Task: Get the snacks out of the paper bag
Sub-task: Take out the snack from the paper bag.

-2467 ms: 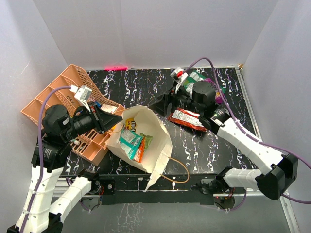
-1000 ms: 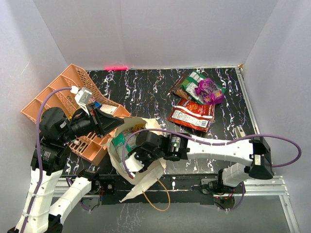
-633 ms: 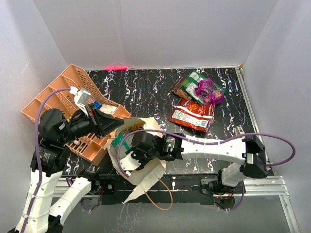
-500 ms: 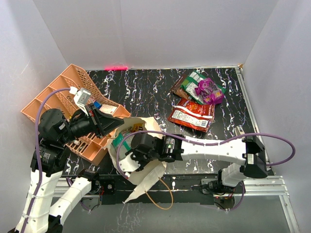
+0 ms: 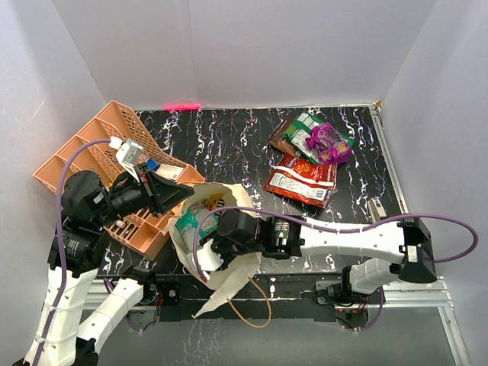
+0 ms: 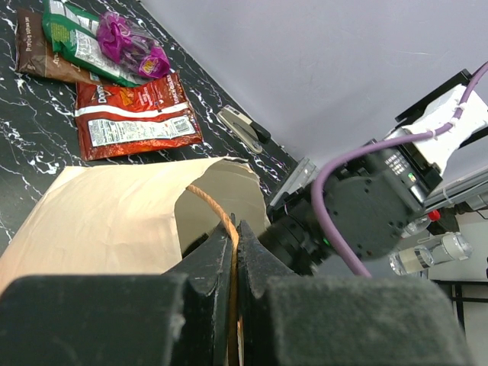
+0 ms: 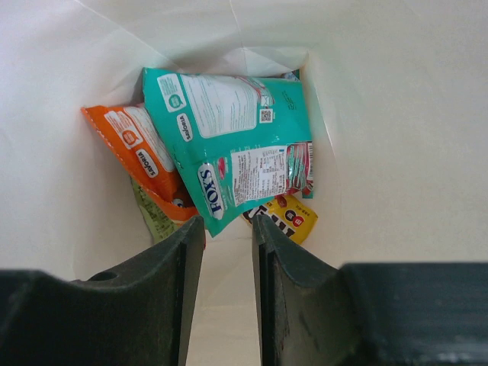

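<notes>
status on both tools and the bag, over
left tool shut on bag handle. right tool open inside paper bag, short of teal packet. orange packet and yellow packet partly under it. nothing in the way.

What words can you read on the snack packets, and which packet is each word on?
"FOX'S": on the teal packet inside the paper bag.
"Doritos": on the red packet lying outside the bag.
Orange packet, yellow packet, green packet and brown pouch: they have print, but it is too small, blurred or hidden to read.
</notes>
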`<state>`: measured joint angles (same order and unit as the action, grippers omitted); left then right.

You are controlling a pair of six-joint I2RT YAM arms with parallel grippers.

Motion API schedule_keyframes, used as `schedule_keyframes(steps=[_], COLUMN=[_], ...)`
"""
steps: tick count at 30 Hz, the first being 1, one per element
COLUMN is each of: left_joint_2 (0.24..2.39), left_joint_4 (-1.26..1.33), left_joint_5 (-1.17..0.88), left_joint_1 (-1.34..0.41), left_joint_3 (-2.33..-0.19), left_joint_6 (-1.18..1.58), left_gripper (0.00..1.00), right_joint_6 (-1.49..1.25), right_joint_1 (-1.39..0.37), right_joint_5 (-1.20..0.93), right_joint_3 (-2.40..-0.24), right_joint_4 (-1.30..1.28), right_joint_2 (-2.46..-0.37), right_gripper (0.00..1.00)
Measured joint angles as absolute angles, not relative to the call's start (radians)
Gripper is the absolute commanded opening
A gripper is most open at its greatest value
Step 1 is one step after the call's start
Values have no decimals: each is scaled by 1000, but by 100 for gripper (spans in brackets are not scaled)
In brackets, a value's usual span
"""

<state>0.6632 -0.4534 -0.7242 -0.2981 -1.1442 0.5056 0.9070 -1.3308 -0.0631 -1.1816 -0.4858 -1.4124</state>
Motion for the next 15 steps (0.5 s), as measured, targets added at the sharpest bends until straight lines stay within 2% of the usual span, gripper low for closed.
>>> schedule_keyframes(steps=[8, 15], left_joint_2=[649, 648], left_joint_4=[-449, -450], left_joint_5=[-741, -754], left_joint_1=[-298, -298], left_joint_3=[-1143, -1143], left_joint_6=[514, 517], left_gripper=[0, 0], right_joint_6=[968, 974], right_joint_1=[-1311, -1275], right_joint_5=[-88, -89], right_joint_3=[-1219, -1219], right_joint_4=[-523, -533], right_joint_2=[-1519, -1576], right_gripper=[29, 32])
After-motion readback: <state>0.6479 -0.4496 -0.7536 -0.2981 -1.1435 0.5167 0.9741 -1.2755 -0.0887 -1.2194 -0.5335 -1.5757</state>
